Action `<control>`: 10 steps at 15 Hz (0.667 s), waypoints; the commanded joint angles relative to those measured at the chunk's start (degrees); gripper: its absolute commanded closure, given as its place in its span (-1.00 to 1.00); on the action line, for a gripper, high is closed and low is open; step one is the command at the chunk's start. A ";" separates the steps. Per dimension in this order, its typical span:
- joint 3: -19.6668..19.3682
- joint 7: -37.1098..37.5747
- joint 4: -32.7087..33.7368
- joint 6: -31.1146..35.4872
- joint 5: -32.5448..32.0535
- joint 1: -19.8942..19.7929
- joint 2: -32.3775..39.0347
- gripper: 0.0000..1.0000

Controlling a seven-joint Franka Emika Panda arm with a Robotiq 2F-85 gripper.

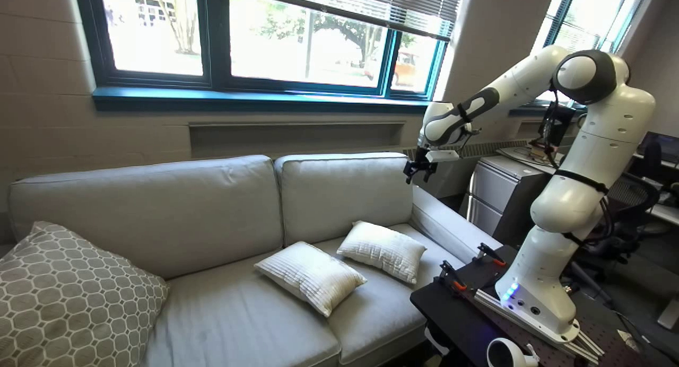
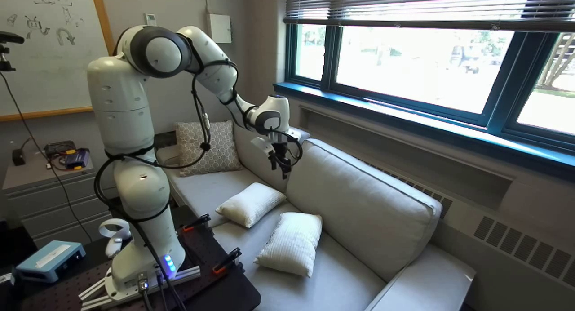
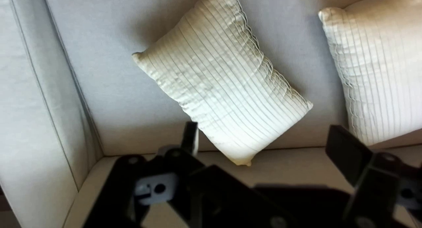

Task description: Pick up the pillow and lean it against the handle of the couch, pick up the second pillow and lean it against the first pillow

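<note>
Jaws apart, both pillows (image 3: pixel 224 79) (image 3: pixel 384 68) well below

Both exterior views hang back, sharing couch (image 1: pixel 223 314) and window (image 1: pixel 307 49): robot (image 1: pixel 604 139) at 3 o'clock, or robot (image 2: pixel 126 108) at 9. Wrist view's close, aimed down at pillows (image 3: pixel 227 83).

On the pale-grey fabric couch (image 1: pixel 233 308), left to right in an exterior view: square patterned grey cloth cushion (image 1: pixel 79 298), off-white rectangular cloth pillow (image 1: pixel 312 276), its twin pillow (image 1: pixel 383 250), then the padded pale-grey fabric armrest (image 1: pixel 451 224).
</note>
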 commanded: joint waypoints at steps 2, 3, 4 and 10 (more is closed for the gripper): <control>-0.40 9.04 4.38 3.48 -6.66 2.03 11.27 -1.00; -0.99 11.32 5.76 4.94 -8.54 2.75 14.42 -1.00; -1.39 11.09 7.97 6.77 -7.62 3.30 18.52 -1.00; -2.97 8.99 24.93 7.01 -2.34 6.77 39.37 -1.00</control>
